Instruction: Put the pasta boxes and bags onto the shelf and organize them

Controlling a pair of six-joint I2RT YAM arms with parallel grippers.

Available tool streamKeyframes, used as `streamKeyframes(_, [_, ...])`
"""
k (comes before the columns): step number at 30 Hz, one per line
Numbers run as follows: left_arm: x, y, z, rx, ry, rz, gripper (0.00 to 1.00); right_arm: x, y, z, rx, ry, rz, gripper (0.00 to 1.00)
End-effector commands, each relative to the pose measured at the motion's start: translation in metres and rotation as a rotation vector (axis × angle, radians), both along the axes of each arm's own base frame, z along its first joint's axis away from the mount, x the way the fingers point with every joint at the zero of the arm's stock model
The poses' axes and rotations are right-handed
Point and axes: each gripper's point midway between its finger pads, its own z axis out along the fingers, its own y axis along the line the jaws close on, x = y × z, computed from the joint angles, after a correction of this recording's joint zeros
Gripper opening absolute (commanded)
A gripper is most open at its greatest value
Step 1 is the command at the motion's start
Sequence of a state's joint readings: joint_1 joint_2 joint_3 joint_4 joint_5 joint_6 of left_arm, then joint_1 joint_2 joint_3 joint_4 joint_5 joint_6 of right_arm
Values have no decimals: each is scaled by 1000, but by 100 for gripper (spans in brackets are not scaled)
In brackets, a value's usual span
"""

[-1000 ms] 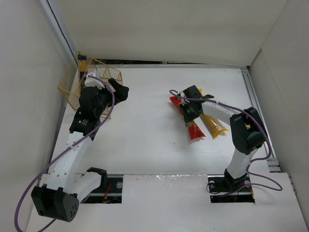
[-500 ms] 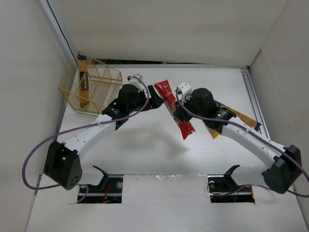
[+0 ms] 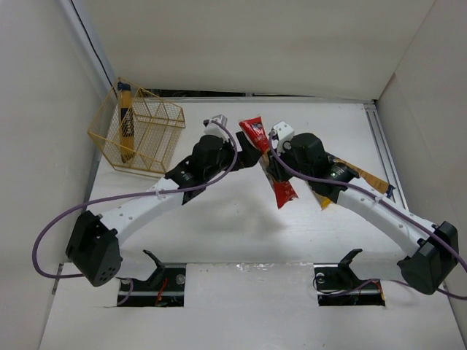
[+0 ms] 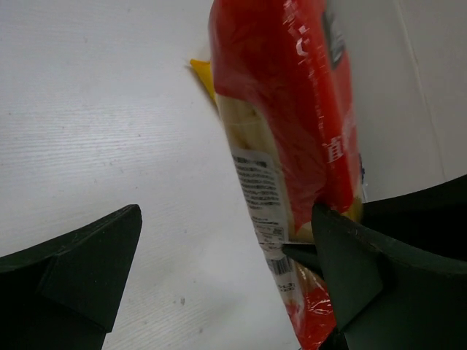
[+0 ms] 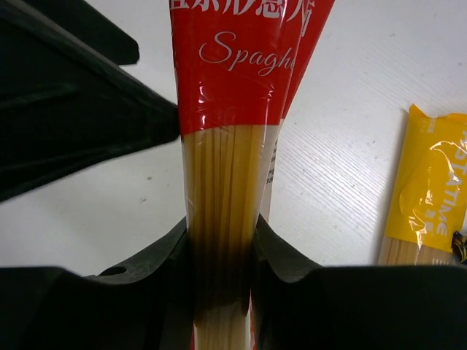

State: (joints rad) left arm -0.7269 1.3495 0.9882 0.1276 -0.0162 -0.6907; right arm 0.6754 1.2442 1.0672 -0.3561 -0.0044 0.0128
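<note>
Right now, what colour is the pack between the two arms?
Red pack; right wrist view shows it best.

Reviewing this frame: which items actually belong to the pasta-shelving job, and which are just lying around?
Job:
- red pack, clamped by right gripper, open left gripper beside it
- yellow pack on table
- orange-tan pack on table
- second orange-tan pack standing in wire basket

Not job:
- purple cables on the arms

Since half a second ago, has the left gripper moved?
Yes: the left gripper has shifted right, farther from the wire basket, closer to the red pack.
</note>
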Motion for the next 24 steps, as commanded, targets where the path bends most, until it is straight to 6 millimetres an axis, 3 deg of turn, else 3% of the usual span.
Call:
streamKeyframes(1, [2,8,56,-126,-128,61,100,13,16,86,178,-190,6,0])
streamKeyframes(9, [-3,18,85,-241,-184,102,100,-4,36,95,255,-182,139,0])
streamKeyframes(13, [10,14,68,-180,-136,135,100,-13,47,100,270,-194,197,0])
streamKeyframes(18, [18,11,49,-137,-102,154,100,-24,54,122,296,-251,238,0])
streamKeyframes(21, [16,4,51,-148,-110,112,100,-28,56,128,311,-267,251,0])
streamKeyframes(24, [10,-10,51,-162,-116,25,66,-26,58,130,314,-288,229,0])
